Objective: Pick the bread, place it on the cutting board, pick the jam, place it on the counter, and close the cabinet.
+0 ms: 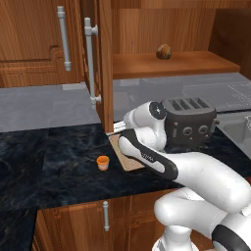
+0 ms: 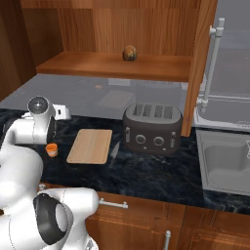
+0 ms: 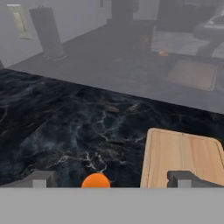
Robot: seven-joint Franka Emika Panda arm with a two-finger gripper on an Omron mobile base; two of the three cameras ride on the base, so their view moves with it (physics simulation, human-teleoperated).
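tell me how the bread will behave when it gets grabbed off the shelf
The bread is a small round lump, so it would probably roll along the shelf if nudged. Its mottled crust looks rough, likely giving decent grip. Being so small, it is probably light.

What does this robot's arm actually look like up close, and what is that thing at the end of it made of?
The arm is built of smooth, glossy white rounded segments, thick and tube-like, joined by dark grey to black bands and round dark caps at the joints. No loose cables can be made out. The gripper at its end shows as two small, blocky dark grey fingertips with squared edges.
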